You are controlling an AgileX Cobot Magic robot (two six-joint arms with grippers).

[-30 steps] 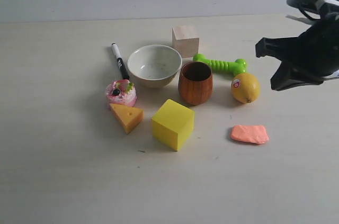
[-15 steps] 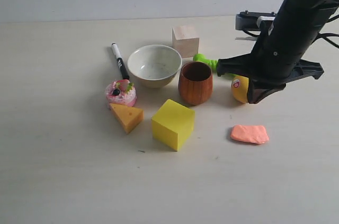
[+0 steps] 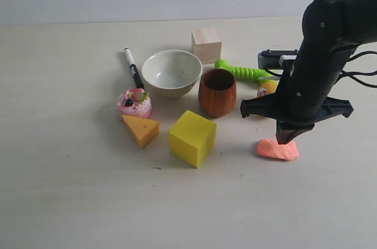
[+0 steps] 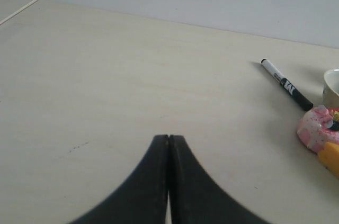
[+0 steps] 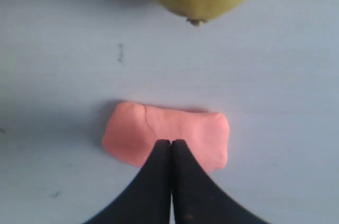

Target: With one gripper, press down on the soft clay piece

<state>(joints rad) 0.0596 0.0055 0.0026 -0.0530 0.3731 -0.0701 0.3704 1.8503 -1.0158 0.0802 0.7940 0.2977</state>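
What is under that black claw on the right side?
The pink clay piece lies under the right gripper, whose jaws are shut. They cover part of it, so contact cannot be seen.

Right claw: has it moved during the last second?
Yes. The right gripper has dropped almost straight down to the soft clay piece.

The bulky black right arm [image 3: 321, 55], trailing cables, bends steeply down at the right of the exterior view. Its right gripper [image 3: 284, 139] points straight down, 2 jaws pressed together. The left gripper [image 4: 168, 137] is likewise closed, tips touching.
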